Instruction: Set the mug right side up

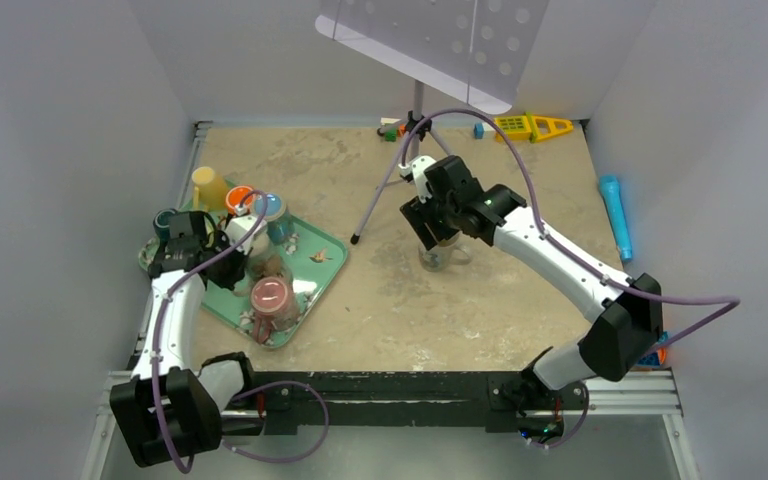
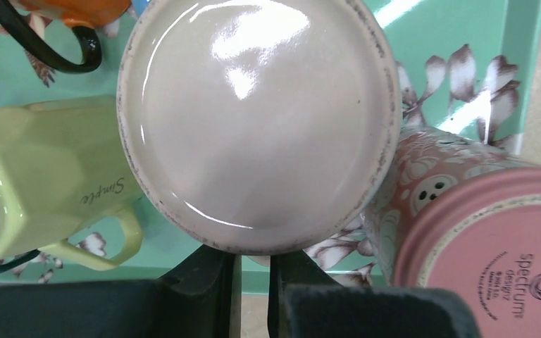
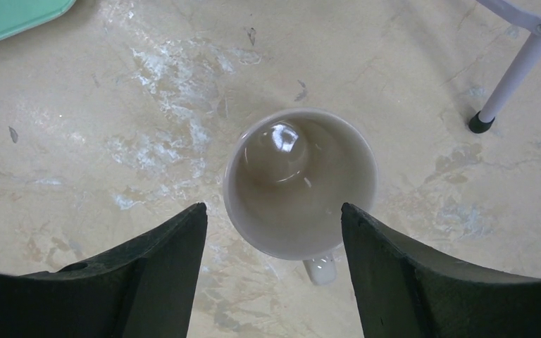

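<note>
R gripper (image 3: pixel 273 211) hangs wide over 1 white mug (image 3: pixel 299 183), which is upright on the table (image 3: pixel 77 141); fingers sit either side, not touching. L gripper (image 2: pixel 253 262) is pinched narrow at a beige mug (image 2: pixel 257 120), upside down on the tray (image 2: pixel 458 28). I can't tell if it holds anything.

- Tray (image 1: pixel 325 262) on the table's (image 1: pixel 520 310) left side; stand (image 1: pixel 415 130) behind centre.
- Upright mug (image 3: pixel 299 183) mid-table, right of the tray, near one stand foot.
- Right gripper (image 3: pixel 273 211) above the upright mug, a finger on each side, apart from it.
- On the tray: centre mug (image 2: pixel 257 120) base-up; side-lying mug (image 2: pixel 49 176) left of it in the wrist view; third mug (image 2: pixel 493 239) base-up, just beside on the right.
- Left gripper (image 2: pixel 253 274) at the centre mug's near rim, jaws pinched narrow; can't tell if they hold anything.
- Toys (image 1: pixel 530 126) along the far edge; tube (image 1: pixel 615 215) at the right edge.
</note>
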{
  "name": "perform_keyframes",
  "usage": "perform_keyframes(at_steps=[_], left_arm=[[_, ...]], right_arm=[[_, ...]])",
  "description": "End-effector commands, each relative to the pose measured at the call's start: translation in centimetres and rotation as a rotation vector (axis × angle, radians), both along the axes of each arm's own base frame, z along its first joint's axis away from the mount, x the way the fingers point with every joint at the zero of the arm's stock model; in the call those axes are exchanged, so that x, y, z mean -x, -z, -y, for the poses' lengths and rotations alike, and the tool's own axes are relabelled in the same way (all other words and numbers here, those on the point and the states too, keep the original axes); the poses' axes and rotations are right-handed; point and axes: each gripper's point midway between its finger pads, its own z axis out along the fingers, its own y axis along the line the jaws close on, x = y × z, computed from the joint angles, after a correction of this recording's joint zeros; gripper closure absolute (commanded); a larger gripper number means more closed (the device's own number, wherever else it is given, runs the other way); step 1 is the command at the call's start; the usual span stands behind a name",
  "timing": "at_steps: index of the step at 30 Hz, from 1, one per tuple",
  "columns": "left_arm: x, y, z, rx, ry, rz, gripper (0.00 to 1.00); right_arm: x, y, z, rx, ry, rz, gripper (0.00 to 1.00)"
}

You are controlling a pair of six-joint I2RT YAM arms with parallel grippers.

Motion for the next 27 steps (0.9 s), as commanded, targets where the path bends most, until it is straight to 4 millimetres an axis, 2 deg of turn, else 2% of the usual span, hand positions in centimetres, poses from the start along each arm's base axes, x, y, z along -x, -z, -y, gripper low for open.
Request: perform_keyframes(at_steps=[1,4,10,12,14,17,21,22,24,25,27], left_arm=[[-0.9,-3.1,2.4,0.137,0.032,0.064,1.0],[-0.9,-5.7,3.4,0.19,0.026,0.112,1.0],[-2.1,-12.3,3.7,0.247,-0.066,0.272,1.0],[-2.2,-13.3,4.2,0.269,-0.055,0.268,1.0],[-2.1,-13.3,5.0,0.301,-0.032,0.24,1.0],[-2.3,-14.8,6.0,0.367,-0.017,0.262,1.0],[-1.7,-20.2,8.1,0.48,0.001,0.335,1.0],[-1.5,-21.0,8.5,0.495,0.005,0.344,1.0],[-1.4,-20.8,9.0,0.491,0.01,0.339,1.0],[-1.4,-19.7,9.1,0.46,0.018,0.315,1.0],[-1.8,-16.6,8.6,0.405,0.01,0.252,1.0]], right_arm=[[-0.2,-1.8,-1.0,-0.088,-0.003,0.064,0.28],[0.0,-3.9,-1.1,-0.145,0.0,0.117,0.28],[0.3,-10.1,-1.0,-0.332,0.04,0.3,0.26],[0.9,-12.1,-1.7,-0.42,0.005,0.348,0.25],[1.7,-13.8,-2.6,-0.504,-0.042,0.376,0.23],[3.4,-16.3,-4.9,-0.674,-0.136,0.405,0.18],[8.1,-20.0,-10.1,-0.96,-0.329,0.43,0.15],[9.3,-20.5,-11.5,-1.033,-0.366,0.418,0.14],[11.0,-20.0,-14.3,-1.176,-0.402,0.351,0.14],[11.3,-19.0,-15.5,-1.201,-0.407,0.302,0.14],[10.0,-16.4,-17.8,-1.131,-0.39,0.252,0.15]])
